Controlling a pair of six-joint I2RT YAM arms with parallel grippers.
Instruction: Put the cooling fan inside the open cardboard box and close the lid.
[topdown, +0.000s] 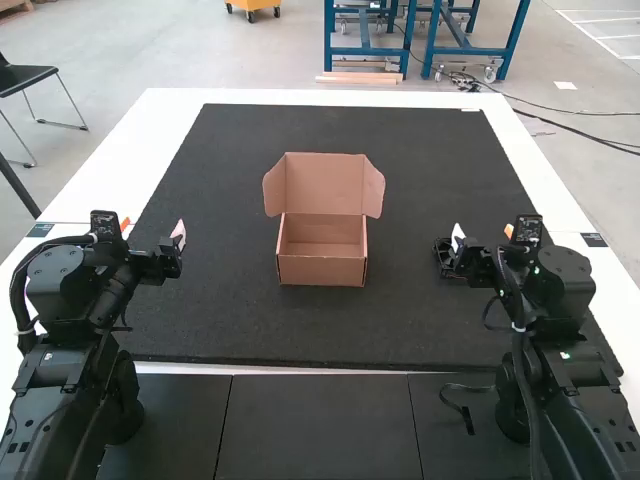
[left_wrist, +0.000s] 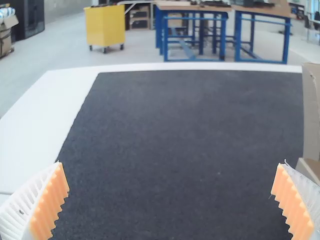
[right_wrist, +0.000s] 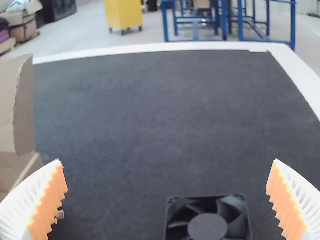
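**High view.** The cardboard box (topdown: 320, 245) stood upright on the black mat (topdown: 330, 330). Its lid was raised at the far side, with a small flap spread at each end of the lid. The mat covered most of the white table (topdown: 140, 130). The left gripper (topdown: 176, 240) was to the left of the box and well apart from it, pointing toward the far edge of the table. The right gripper (topdown: 452, 248) was to the right of the box, also well apart and pointing toward the far edge. The fan (topdown: 443, 262) lay flat on the mat on the right side of the box, at the tip of the right gripper and clear of the box wall.

**Left wrist view.** The left gripper (left_wrist: 169, 169) had its white ribbed fingers (left_wrist: 20, 215) spread wide, with the orange pads facing each other across bare mat. One side flap and a lower corner of the box (left_wrist: 311, 115) showed beyond one finger.

**Right wrist view.** The right gripper (right_wrist: 166, 165) also had its fingers (right_wrist: 300, 200) spread wide. The black fan (right_wrist: 207, 222) lay flat on the mat between the fingers, with its hub and blades facing up and a gap to each pad. A side flap of the box (right_wrist: 17, 110) stood beyond the opposite finger, apart from the fan.
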